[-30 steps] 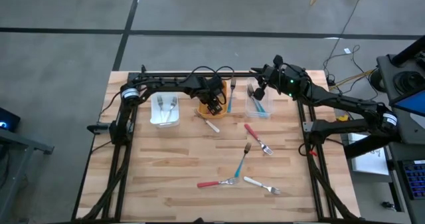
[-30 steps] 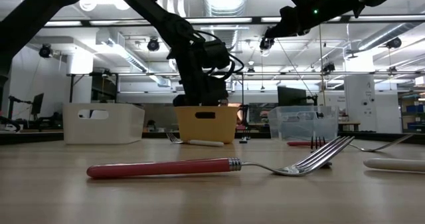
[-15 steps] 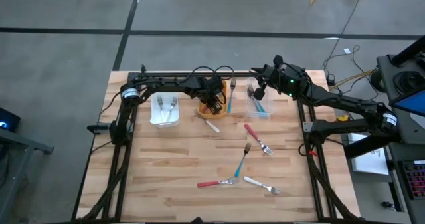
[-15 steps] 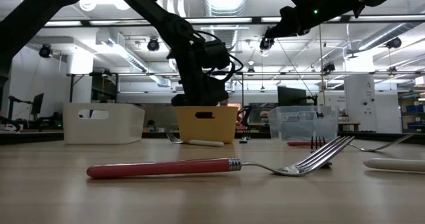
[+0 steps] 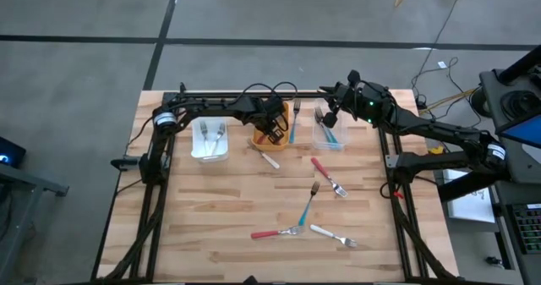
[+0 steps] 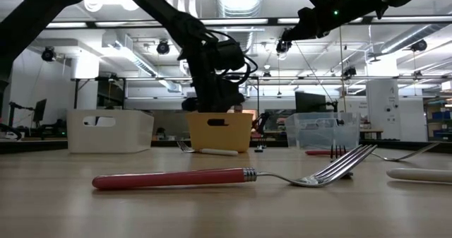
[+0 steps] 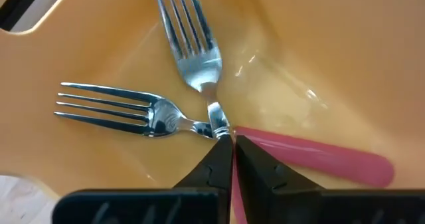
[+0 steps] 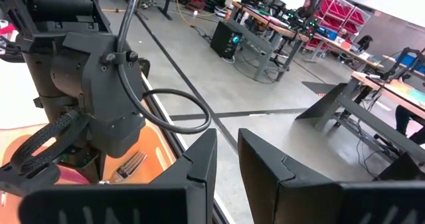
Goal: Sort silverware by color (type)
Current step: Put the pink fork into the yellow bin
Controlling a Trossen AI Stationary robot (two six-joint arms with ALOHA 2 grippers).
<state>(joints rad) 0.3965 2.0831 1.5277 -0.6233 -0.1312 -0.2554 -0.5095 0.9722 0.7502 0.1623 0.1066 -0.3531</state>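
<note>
Left gripper (image 7: 228, 141) down inside the orange bin (image 7: 345, 64), fingers pressed fully together, tips at the spot where two fork necks cross. Nothing clearly pinched between them. Two red-handled forks (image 7: 199, 51) lying on the orange bin's floor, one pink handle (image 7: 312, 156) running off beside the fingertips. Looks like a drop-off step, so likely done with this piece.

Right gripper (image 8: 226, 154) hanging high, to the right of the orange bin over the clear bin (image 5: 331, 133), narrow gap between fingers, empty.

Remaining silverware out on the table (image 5: 211, 217): white-handled fork (image 5: 269, 158) just in front of the orange bin; red fork (image 5: 325, 173), teal fork (image 5: 306, 207), another red fork (image 5: 270, 232) and white fork (image 5: 331, 233) farther in front, toward the right.

To do it well: lift straight up out of the orange bin, avoid dragging tips across the crossed necks, clear the wall before swinging. Then reopen and go for the nearest white-handled fork, gripping mid-handle, square across it.
</note>
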